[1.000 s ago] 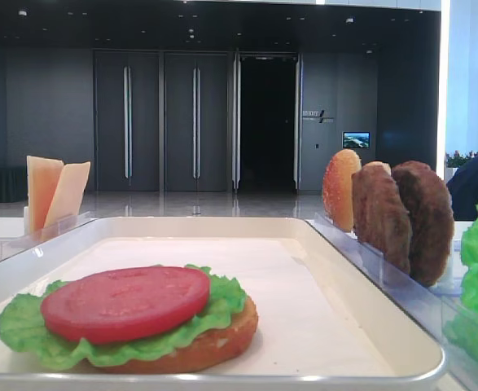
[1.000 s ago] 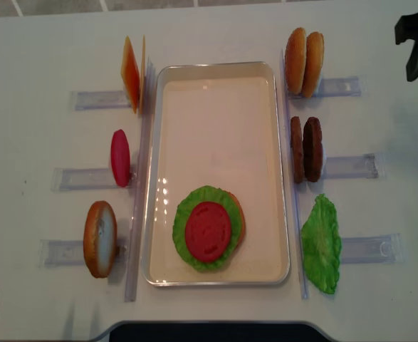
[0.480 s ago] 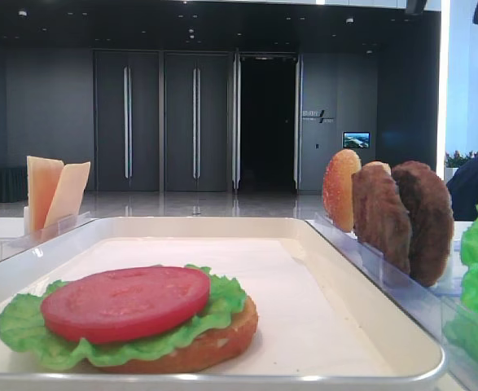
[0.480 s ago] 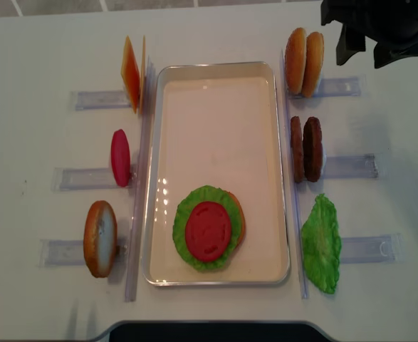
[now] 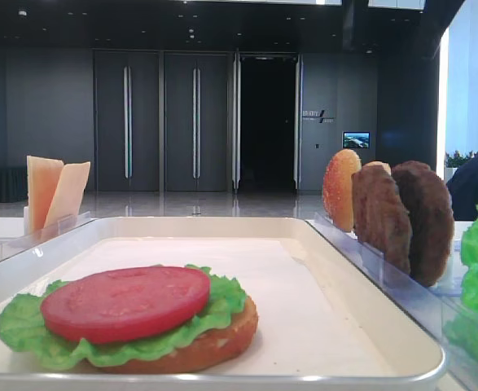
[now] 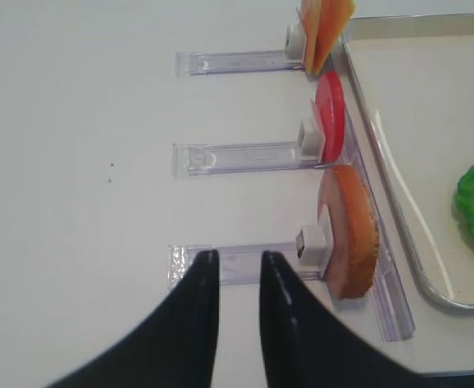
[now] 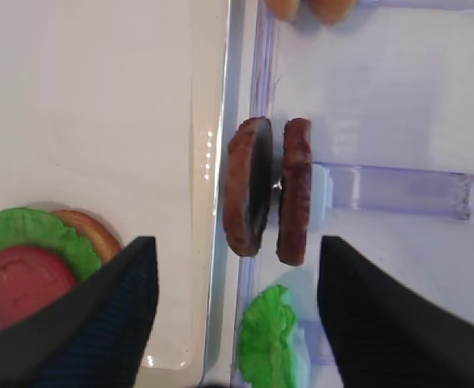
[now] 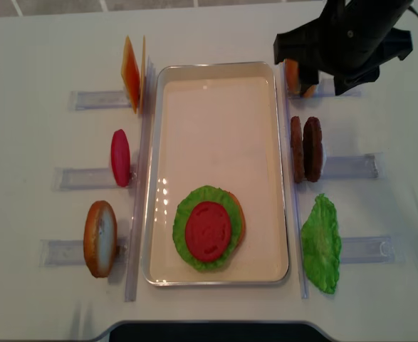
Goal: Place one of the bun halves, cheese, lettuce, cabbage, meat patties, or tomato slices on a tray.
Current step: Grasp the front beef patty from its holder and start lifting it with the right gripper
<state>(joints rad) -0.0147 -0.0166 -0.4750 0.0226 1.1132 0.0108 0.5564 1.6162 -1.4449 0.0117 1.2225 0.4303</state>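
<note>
A: Overhead view: the right gripper (image 8: 321, 75) is hanging over the bun rack, hiding its jaws. What is the wrist view adding?

B: Jaws spread wide, empty, framing the meat patties (image 7: 269, 194) standing upright in their rack beside the tray (image 7: 99, 97). The left gripper (image 6: 232, 271) is showing a narrow gap, gripping nothing.

light: bright, even, from overhead
glare: streaks on tray (image 8: 283, 178) rim
blur: right tool (image 7: 228, 323) fingers soft
</note>
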